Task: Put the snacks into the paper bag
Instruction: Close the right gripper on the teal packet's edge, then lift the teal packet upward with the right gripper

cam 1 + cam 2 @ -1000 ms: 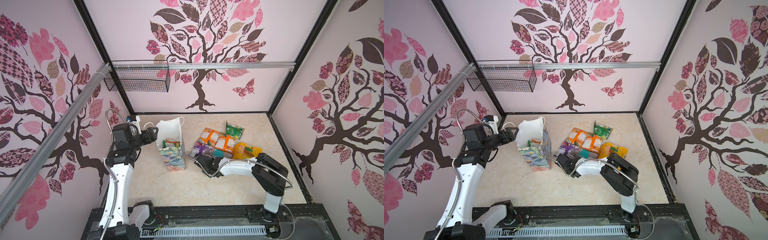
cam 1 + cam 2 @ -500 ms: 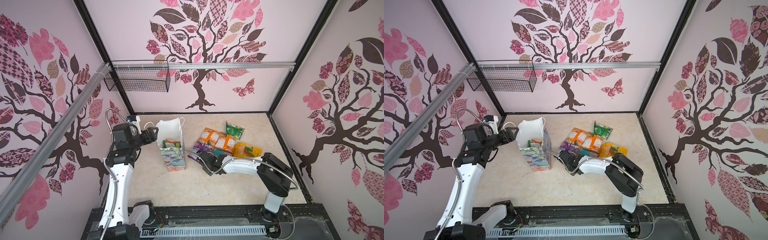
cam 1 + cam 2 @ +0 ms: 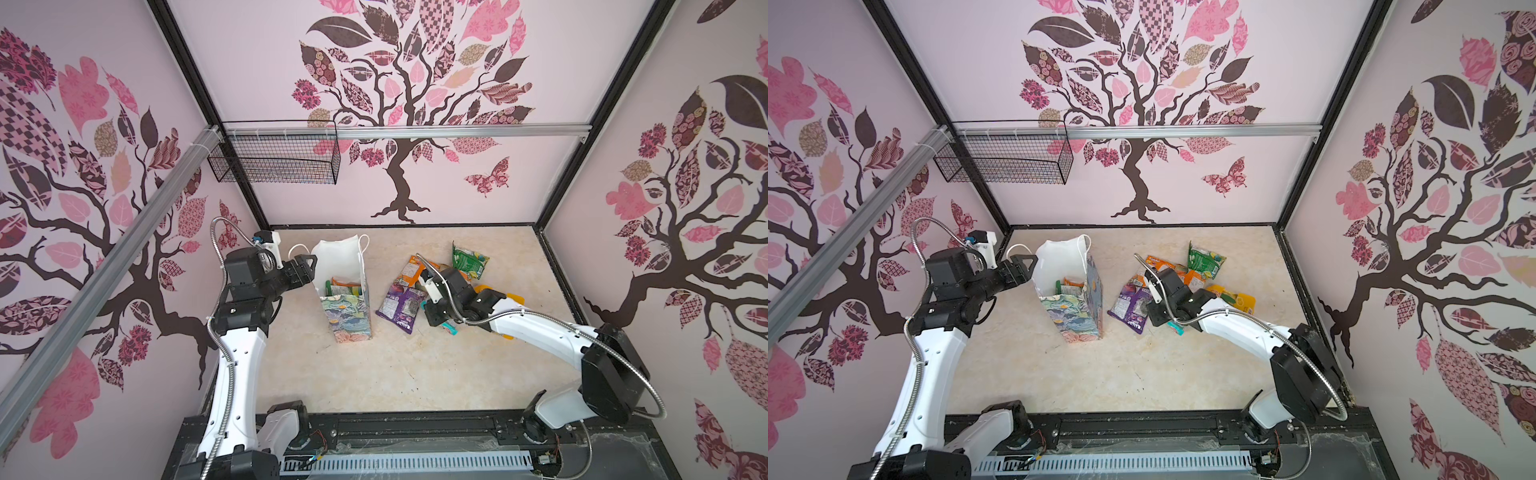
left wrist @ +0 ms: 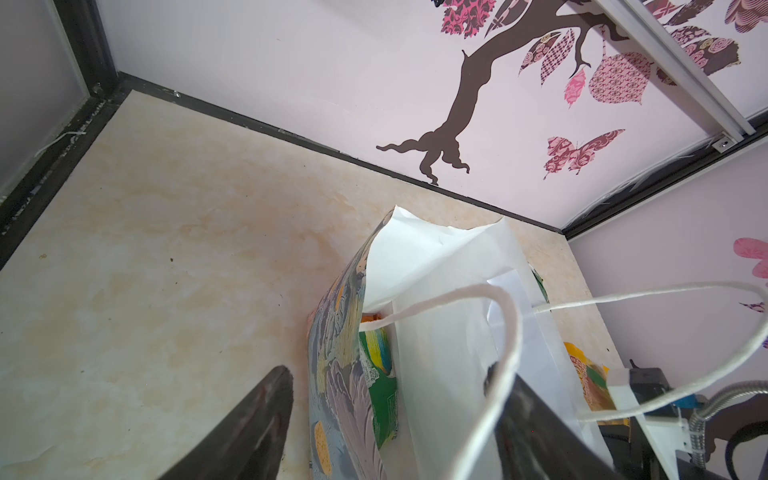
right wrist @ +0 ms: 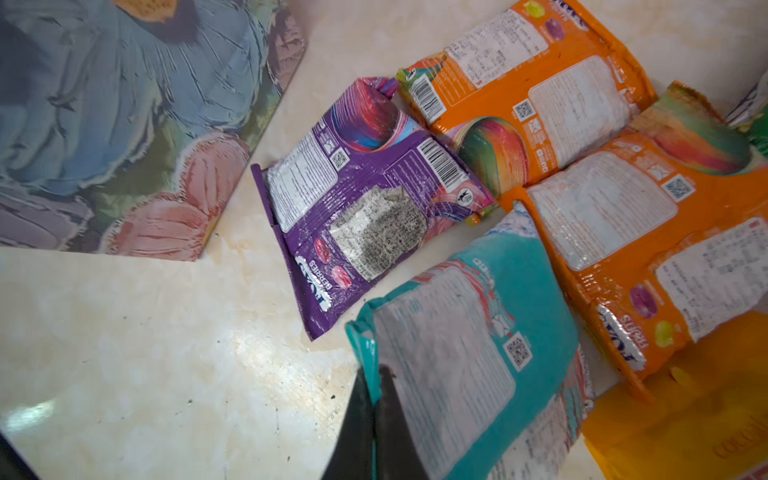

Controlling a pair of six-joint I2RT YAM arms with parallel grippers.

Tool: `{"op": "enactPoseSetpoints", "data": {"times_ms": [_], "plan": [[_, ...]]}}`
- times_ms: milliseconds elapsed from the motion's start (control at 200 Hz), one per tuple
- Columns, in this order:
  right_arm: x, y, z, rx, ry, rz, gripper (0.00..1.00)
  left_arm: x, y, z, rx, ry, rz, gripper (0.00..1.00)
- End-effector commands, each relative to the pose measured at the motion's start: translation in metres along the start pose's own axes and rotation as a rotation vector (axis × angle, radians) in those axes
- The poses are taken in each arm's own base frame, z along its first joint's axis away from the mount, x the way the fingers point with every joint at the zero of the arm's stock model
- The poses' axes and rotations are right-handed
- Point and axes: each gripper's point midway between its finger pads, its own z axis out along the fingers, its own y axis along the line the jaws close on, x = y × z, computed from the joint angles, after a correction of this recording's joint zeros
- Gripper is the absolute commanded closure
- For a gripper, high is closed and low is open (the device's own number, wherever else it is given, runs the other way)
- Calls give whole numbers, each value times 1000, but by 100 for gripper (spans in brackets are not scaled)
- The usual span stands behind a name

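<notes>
In both top views the paper bag [image 3: 348, 322] stands upright left of the middle of the table [image 3: 415, 374], mouth open. Bare tabletop runs from its base to the front rail. The left gripper [image 3: 306, 266] sits at the bag's left rim, jaws wide. Loose snacks cluster to the bag's right. A purple packet [image 3: 401, 303] lies nearest the bag, with orange packets [image 3: 411, 268] behind it. A green packet [image 3: 469, 259] lies toward the back wall, and a yellow packet [image 3: 515, 297] is partly under the right arm. The right gripper [image 3: 436, 318] is low over the cluster, its fingertips hidden by its own body. Only slivers of a teal packet [image 3: 1177, 328] show beside it.

In the left wrist view the fingers [image 4: 257, 415] stand far apart, one outside the bag's printed wall. A cord handle [image 4: 513, 332] loops across the other finger. Whether either finger touches the paper I cannot tell. The packed snacks [image 4: 380, 374] show inside the bag, cut off by its wall.

In the right wrist view the right gripper's jaws pinch the teal packet's edge, and the packet's near end runs out of frame. A strip of bare table separates the purple packet from the bag's base.
</notes>
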Motion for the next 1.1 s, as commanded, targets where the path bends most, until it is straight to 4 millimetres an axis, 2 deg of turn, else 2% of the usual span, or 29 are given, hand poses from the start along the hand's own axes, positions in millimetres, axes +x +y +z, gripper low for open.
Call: {"op": "enactPoseSetpoints", "data": {"times_ms": [0, 485, 575, 660, 850, 1095], "plan": [[-33, 14, -31, -145, -123, 68, 100, 3, 0, -1, 10, -8, -1, 23], [-91, 28, -98, -220, -382, 53, 100, 3, -1, 0, 20, -3, -8, 24], [-103, 30, -108, -228, -430, 50, 100, 4, -3, 1, 29, 1, -7, 37], [-113, 40, -121, -279, -473, 29, 100, 4, -3, 2, 34, 4, -9, 50], [-131, 54, -143, -346, -528, -5, 100, 4, -3, 3, 39, 11, -14, 56], [-155, 64, -173, -385, -614, -29, 100, 4, -5, 3, 53, 9, -13, 75]]}}
